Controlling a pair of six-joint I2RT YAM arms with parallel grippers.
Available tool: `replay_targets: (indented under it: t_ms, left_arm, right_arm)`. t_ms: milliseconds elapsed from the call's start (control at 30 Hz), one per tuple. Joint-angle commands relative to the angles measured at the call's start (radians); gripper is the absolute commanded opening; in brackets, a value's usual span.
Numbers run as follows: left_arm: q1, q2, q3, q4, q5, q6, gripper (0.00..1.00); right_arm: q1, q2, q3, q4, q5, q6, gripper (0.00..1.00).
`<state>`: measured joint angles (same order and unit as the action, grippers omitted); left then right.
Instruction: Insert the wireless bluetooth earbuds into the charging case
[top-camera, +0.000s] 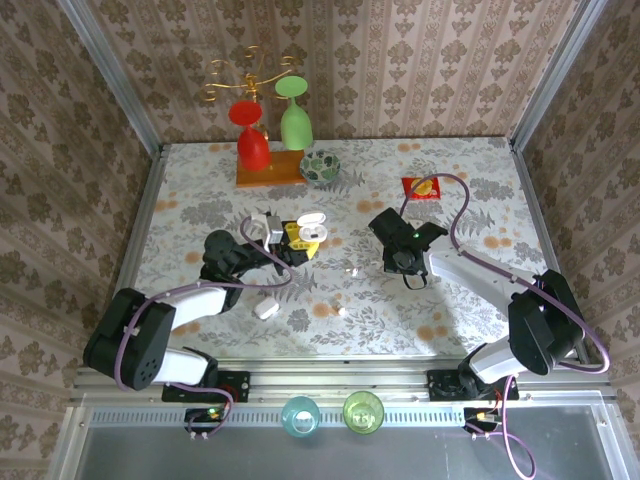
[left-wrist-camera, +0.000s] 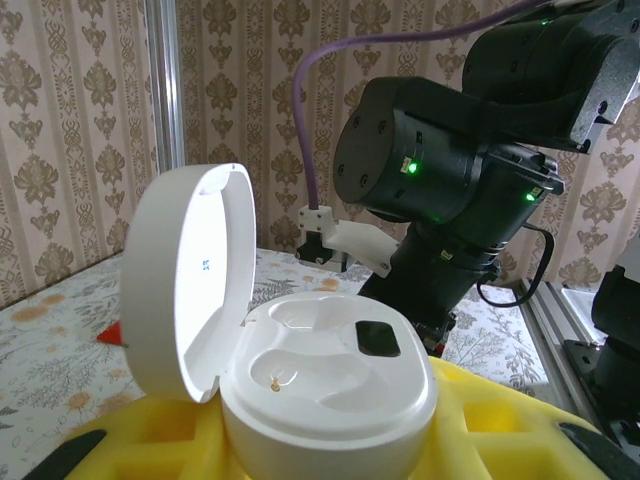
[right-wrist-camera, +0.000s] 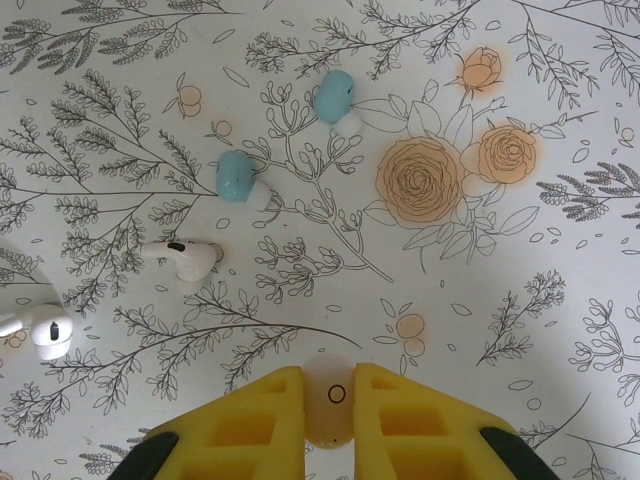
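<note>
**Table, floral-print top: surface contents**

Table (top-camera: 200, 220): pale cover printed with grey sprigs and orange roses, walled on the left, far and right sides.

- Far left: orange wooden base (top-camera: 270, 172) carrying a gold rack.
- Just right of it: patterned bowl (top-camera: 320, 166).
- Far right: red square (top-camera: 423, 187) with a yellow piece on it.
- Near left: closed white case (top-camera: 266, 308).
- Centre: two light blue earbuds (right-wrist-camera: 238, 178) (right-wrist-camera: 336, 100) and two white earbuds (right-wrist-camera: 183, 258) (right-wrist-camera: 40, 328), lying loose and apart.
</note>
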<state>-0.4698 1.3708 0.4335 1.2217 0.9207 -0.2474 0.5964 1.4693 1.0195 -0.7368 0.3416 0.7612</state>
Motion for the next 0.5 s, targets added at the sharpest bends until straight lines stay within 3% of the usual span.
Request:
replay_targets:
  t_ms: [0, 200, 467]
  left_arm:
    - [0.004, 0.015, 0.036, 0.047, 0.023, -0.001, 0.25]
    - [0.002, 0.013, 0.038, 0.047, 0.034, -0.011, 0.25]
    - [0.002, 0.001, 0.031, 0.048, 0.037, -0.019, 0.25]
  right_arm:
    - [0.012, -0.034, 0.017, 0.039, -0.034, -0.036, 0.16]
    - [0.017, -0.174, -0.033, 0.244, -0.278, -0.26, 0.16]
    - [0.043, -0.34, -0.035, 0.389, -0.52, -0.45, 0.15]
